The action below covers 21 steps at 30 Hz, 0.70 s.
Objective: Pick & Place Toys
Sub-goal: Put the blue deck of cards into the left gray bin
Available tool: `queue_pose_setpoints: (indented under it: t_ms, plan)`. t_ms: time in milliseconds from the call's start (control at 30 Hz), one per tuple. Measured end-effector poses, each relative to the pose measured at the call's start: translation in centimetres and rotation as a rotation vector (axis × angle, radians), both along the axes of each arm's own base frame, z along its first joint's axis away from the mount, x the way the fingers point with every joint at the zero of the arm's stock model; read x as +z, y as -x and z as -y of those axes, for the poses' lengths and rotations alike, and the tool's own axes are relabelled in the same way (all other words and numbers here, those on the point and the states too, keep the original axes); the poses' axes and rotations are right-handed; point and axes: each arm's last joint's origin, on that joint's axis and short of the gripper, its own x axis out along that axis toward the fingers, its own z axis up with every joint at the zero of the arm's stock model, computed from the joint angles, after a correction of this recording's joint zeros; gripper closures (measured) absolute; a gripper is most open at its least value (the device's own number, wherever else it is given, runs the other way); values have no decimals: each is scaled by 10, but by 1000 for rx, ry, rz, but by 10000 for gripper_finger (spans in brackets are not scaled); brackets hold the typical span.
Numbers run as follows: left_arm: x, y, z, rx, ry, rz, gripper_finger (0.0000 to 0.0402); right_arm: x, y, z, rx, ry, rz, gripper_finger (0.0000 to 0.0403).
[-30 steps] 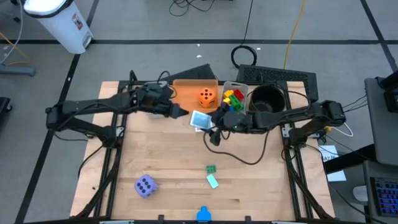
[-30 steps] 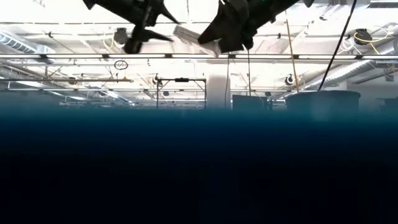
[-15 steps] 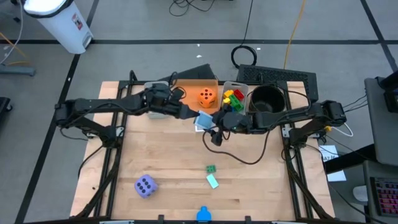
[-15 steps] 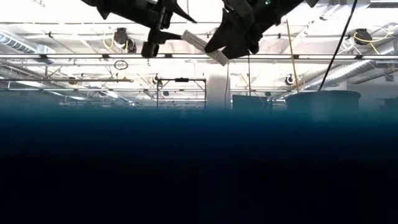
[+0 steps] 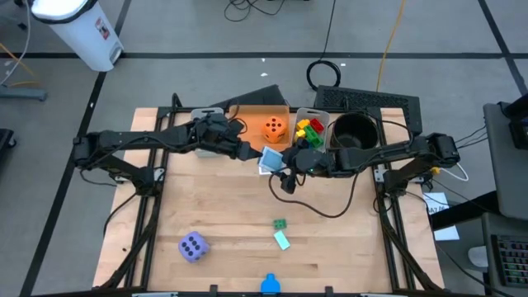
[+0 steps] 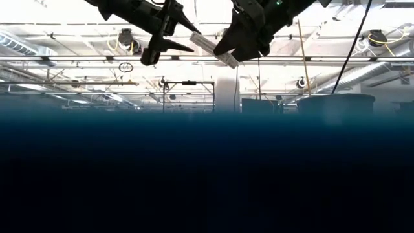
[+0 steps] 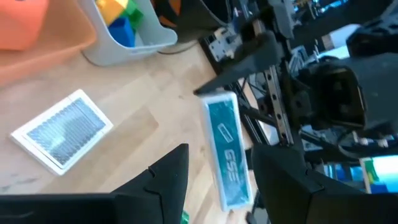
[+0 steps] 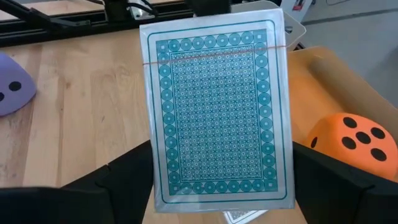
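Bricks and dice lie scattered from the near edge of the wooden surface [image 5: 223,206] backwards: a blue brick [image 5: 270,285] sits at the near edge, a purple die [image 5: 192,246] rests near the near left corner, and a green brick [image 5: 280,223] with a pale teal piece [image 5: 282,240] just beside it lies near the middle. Farther back, the right hand [image 5: 279,162] holds a deck of teal-backed playing cards [image 8: 217,112] above the surface, fingers spread wide around the pack. The left hand [image 5: 250,152] hovers just beside that deck, its fingers partly open and holding nothing. Another card pack [image 7: 62,130] lies flat on the surface under them. At the far edge, an orange die [image 5: 275,128] sits in the orange bin [image 5: 247,122], coloured bricks [image 5: 309,132] fill the grey bin [image 5: 323,118], and a black round bowl [image 5: 355,130] stands beside it.
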Motion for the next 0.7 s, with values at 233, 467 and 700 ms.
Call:
queue_pose_setpoints:
  t_ms: [233, 467, 700]
  plan:
    - [0, -7, -1, 26, -21, 49, 220, 5, -3, 0, 11, 17, 51, 94]
    - [-12, -20, -1, 14, 19, 45, 220, 4, -3, 0, 11, 21, 46, 94]
    - [-11, -20, -1, -11, 25, 50, 286, 4, -2, 0, 9, 17, 40, 94]
